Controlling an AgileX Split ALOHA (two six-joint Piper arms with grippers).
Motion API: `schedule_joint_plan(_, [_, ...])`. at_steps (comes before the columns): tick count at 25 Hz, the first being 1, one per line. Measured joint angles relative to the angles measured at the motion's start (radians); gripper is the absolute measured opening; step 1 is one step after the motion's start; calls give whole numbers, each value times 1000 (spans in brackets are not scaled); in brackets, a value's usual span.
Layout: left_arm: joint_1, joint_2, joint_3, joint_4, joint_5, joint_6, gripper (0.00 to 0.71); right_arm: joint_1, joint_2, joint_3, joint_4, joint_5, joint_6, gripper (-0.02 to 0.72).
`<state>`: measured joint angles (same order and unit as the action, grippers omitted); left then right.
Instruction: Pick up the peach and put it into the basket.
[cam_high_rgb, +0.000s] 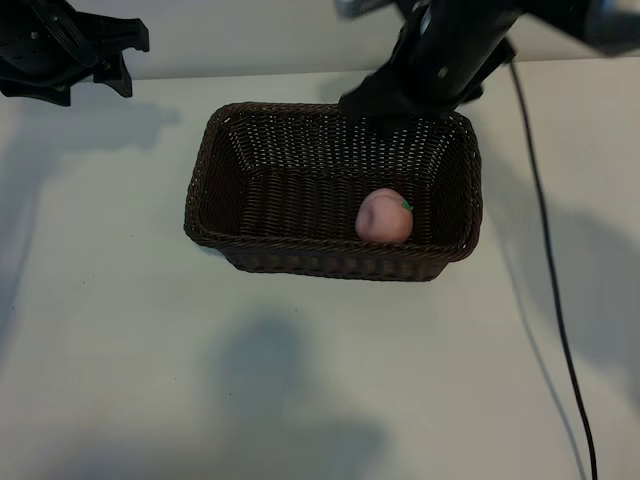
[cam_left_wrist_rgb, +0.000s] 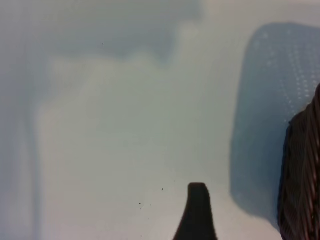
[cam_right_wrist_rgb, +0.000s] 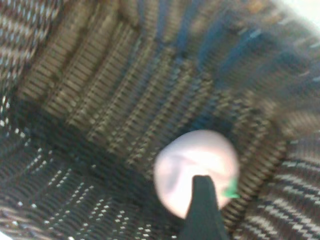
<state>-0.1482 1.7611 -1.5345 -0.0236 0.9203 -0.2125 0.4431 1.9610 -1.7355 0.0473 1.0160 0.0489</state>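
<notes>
One peach (cam_high_rgb: 383, 217) lies released inside one wicker basket (cam_high_rgb: 210, 160) on a pale table (cam_high_rgb: 120, 330); right gripper (cam_high_rgb: 400, 105) spread above it, left gripper (cam_high_rgb: 95, 55) parked, spread, at the table's far corner

A laboratory-type robot test station is indicated. A plain pale table (cam_high_rgb: 120, 340) is seen beneath the right gripper (cam_high_rgb: 400, 110), bearing only a wicker basket (cam_high_rgb: 210, 180) directly under it. A black cable (cam_high_rgb: 555, 300) hangs above the surface beside that gripper. No household furnishings are shown.
</notes>
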Motion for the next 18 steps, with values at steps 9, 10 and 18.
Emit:
schedule_joint_plan(9, [0, 0, 0, 0, 0, 0, 597, -160, -5, -90, -23, 176, -1, 512])
schedule_joint_plan(10, [0, 0, 0, 0, 0, 0, 597, -171, -5, -90, -25, 185, -3, 512])
schedule_joint_plan(18, [0, 0, 0, 0, 1, 0, 597, -186, -5, -90, -41, 203, -4, 506])
